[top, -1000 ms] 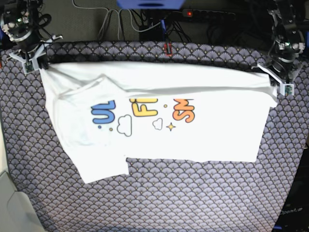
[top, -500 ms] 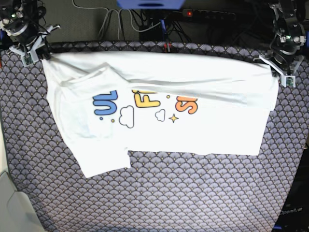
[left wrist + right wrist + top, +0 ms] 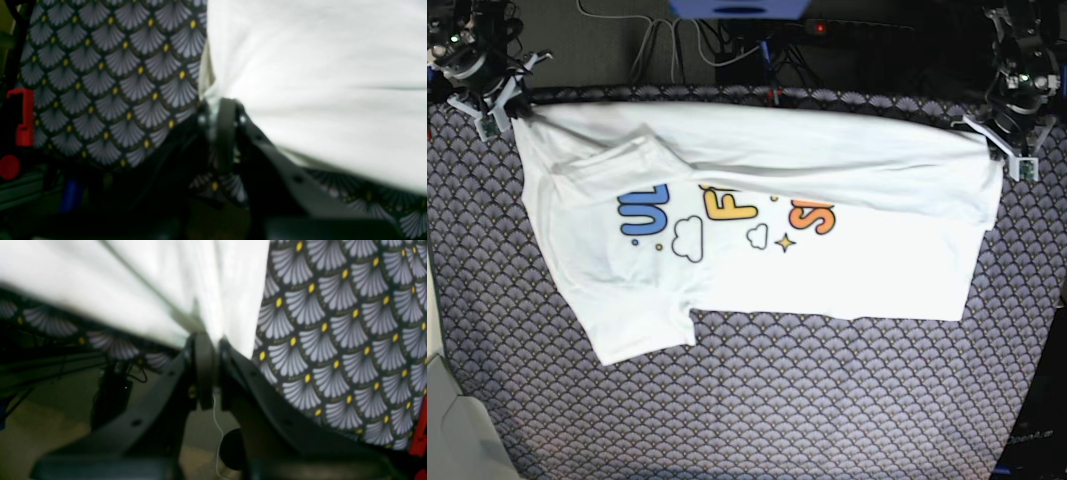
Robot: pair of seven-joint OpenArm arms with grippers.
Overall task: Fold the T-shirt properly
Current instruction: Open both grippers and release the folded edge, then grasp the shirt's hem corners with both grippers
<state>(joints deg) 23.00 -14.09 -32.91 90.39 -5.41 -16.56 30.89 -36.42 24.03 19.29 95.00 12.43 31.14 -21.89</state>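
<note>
The white T-shirt (image 3: 827, 270) lies print-up on the scale-patterned cloth (image 3: 827, 400). Its far edge is lifted and stretched between both grippers, and a folded band hangs over the tops of the blue, yellow and orange letters. My left gripper (image 3: 1005, 150) is shut on the shirt's far right corner. The left wrist view shows its fingertips (image 3: 222, 106) pinching white fabric (image 3: 317, 83). My right gripper (image 3: 505, 112) is shut on the far left corner, and the right wrist view shows it (image 3: 207, 340) clamped on the fabric (image 3: 200, 283). One sleeve (image 3: 642, 335) sticks out at the near left.
A red clamp (image 3: 774, 98) sits on the table's far edge, with cables and a power strip (image 3: 819, 28) behind it. Red parts also show in the left wrist view (image 3: 23, 116) and the right wrist view (image 3: 421, 426). A pale object (image 3: 452, 430) fills the near left corner.
Both grippers have drawn the shirt's far edge back toward the table's far side. The whole shirt has slid that way, and the folded band now covers more of the letters.
</note>
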